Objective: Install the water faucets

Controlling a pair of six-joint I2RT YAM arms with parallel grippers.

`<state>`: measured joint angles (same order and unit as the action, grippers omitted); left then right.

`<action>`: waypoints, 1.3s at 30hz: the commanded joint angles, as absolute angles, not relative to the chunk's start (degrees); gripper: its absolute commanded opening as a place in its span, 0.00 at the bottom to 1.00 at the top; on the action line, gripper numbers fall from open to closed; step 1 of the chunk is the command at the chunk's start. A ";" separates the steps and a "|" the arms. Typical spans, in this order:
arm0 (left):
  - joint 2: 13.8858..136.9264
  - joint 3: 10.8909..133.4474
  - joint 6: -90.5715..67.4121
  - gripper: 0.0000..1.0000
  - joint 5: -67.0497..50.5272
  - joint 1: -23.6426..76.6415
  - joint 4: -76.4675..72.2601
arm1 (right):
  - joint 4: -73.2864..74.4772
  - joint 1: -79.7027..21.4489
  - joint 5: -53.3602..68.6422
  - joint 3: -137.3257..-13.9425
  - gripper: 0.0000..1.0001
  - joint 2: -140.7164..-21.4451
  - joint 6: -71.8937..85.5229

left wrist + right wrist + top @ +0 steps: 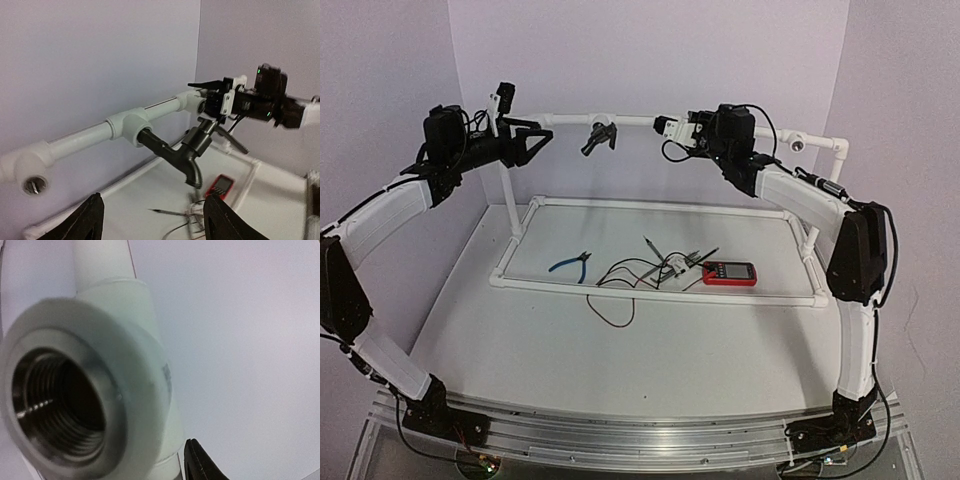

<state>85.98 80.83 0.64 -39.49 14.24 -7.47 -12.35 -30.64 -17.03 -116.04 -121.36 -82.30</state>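
Note:
A dark faucet (600, 136) hangs from the middle tee of the raised white pipe (560, 120). In the left wrist view the faucet (177, 152) sits screwed into that tee, spout down. My left gripper (527, 146) is open and empty, left of the faucet and apart from it; its fingertips (220, 220) frame the bottom of the left wrist view. My right gripper (669, 127) is at the pipe just right of the faucet, jaws spread. An empty threaded socket (55, 405) fills the right wrist view, with one fingertip (200, 462) beside it.
Blue-handled pliers (570, 263), tangled test leads (655, 270) and a red meter (730, 273) lie inside the white pipe frame (650, 290) on the table. More empty sockets sit at the pipe's left end (34, 185) and right end (798, 144).

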 commanded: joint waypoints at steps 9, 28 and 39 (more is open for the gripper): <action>90.66 80.66 -29.38 0.73 -51.54 15.40 -12.79 | -13.24 -31.42 -15.36 -107.22 0.95 -109.67 -68.09; 93.78 85.16 -9.92 0.53 -53.18 17.21 -10.01 | 6.24 -33.83 10.74 -116.77 0.71 -103.23 2.58; 95.93 88.51 5.80 0.46 -45.70 20.17 -2.99 | 3.42 -40.14 12.61 -130.63 0.71 -119.05 34.98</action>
<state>95.26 85.71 -1.63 -48.81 19.06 -5.20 2.64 -38.47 10.19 -126.70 -114.50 21.07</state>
